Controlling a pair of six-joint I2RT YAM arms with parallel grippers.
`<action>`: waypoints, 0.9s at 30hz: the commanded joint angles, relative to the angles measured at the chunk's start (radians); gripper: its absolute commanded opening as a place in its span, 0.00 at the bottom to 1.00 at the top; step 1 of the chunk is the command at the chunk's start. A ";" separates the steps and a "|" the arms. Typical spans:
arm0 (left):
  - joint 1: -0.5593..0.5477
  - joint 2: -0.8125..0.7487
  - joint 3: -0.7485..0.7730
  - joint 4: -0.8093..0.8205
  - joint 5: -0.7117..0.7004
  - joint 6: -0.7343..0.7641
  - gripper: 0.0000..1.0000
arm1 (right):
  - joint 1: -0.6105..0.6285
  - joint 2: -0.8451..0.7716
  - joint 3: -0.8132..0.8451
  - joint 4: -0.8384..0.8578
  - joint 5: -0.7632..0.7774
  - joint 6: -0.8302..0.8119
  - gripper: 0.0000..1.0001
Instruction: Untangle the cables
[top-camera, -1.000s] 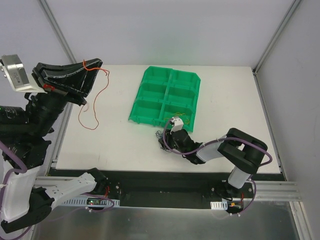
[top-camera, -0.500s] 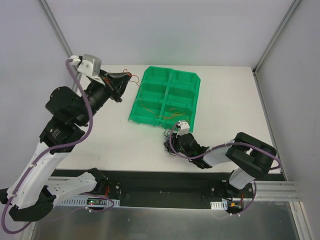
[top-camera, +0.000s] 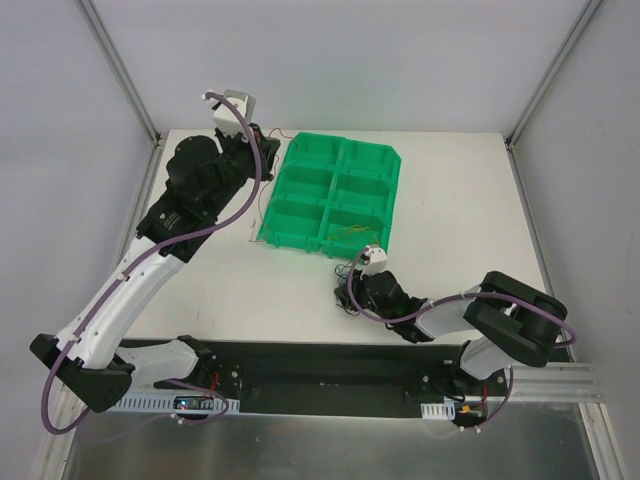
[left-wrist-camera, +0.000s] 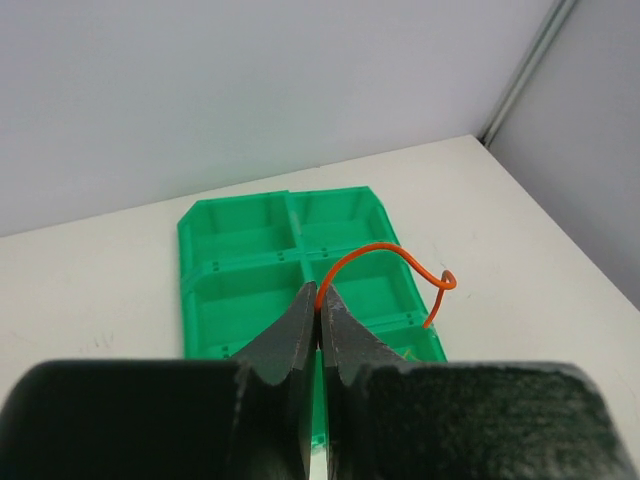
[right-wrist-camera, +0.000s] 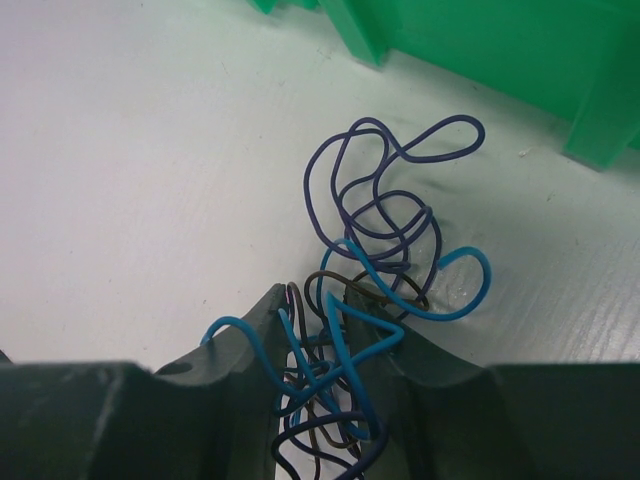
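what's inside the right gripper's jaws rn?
A tangle of blue, dark purple and black wires, spilling onto the table. Its lower loops show between and over the fingers.

Left arm (top-camera: 150, 270) reaches forward, left claw (left-wrist-camera: 319, 296) clamped; right claw (right-wrist-camera: 335, 312) low, partly closed.

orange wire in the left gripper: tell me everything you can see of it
The orange wire is hair-thin, smooth and glossy, like a plastic-coated lead. It is pinched between the shut fingertips of the left gripper. The part that shows arcs up and to the right, makes a small curl, then drops to a free end. It hangs over the green bin, at its far left corner. The free end hangs clear of the bin. Nothing else is seen touching it.
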 joint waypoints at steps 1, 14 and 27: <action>0.044 0.012 -0.002 0.074 0.020 -0.018 0.00 | -0.001 -0.021 -0.020 -0.052 0.014 0.009 0.33; 0.117 0.084 -0.079 0.150 0.059 -0.064 0.00 | -0.001 -0.034 -0.023 -0.066 0.023 0.012 0.33; 0.158 0.261 -0.183 0.178 0.161 -0.187 0.00 | -0.003 -0.014 0.005 -0.080 0.008 0.003 0.33</action>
